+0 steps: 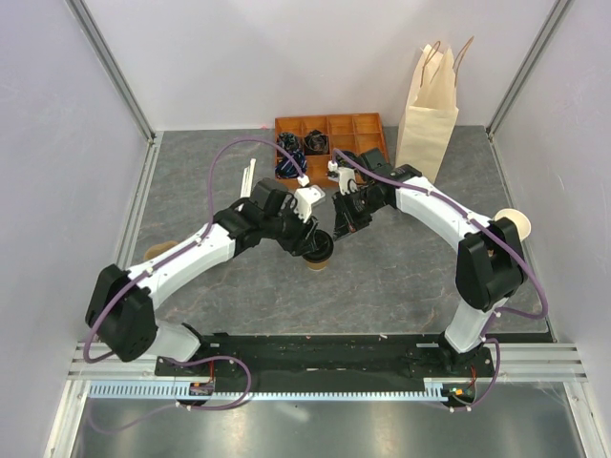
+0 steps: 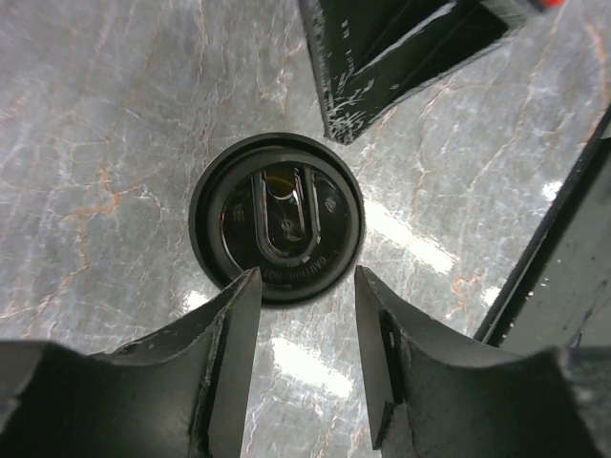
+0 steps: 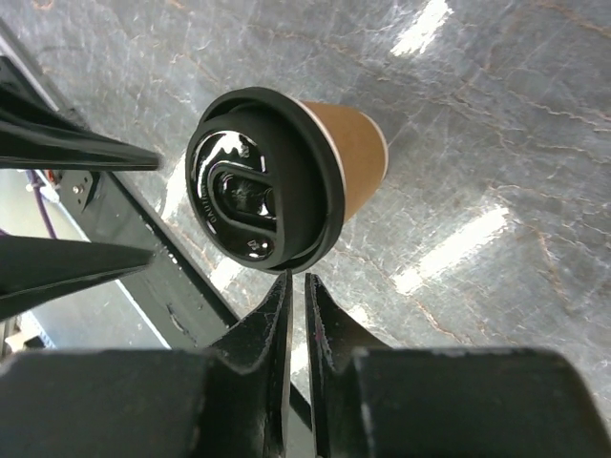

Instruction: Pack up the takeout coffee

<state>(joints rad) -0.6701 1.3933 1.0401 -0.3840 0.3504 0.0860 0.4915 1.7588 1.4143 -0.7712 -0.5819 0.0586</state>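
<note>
Takeout coffee (image 3: 260,181): small tan kraft-paper cup, tapered, round black plastic lid on. It stands upright on the grey marbled tabletop (image 1: 401,277), about mid-table, between the two arms. From the left of it reaches the left hand (image 2: 305,286), slanting down. Its fingers (image 2: 229,329) are apart, tips over the lid's near rim and not clamped on it; cannot tell if they touch the rim. Just right of the cup is the right hand (image 3: 297,291), fingers all but together with a thin slit between and nothing in it, tips close to the lid's edge but clear of it. A cream paper bag with cord handles (image 1: 430,114) stands upright far right, well apart from the cup. An orange compartment tray (image 1: 353,129) sits far centre, just left of the bag, with dark items in some cells. A lidless tan paper cup (image 1: 514,225) sits at the right edge, partly behind the right arm
</note>
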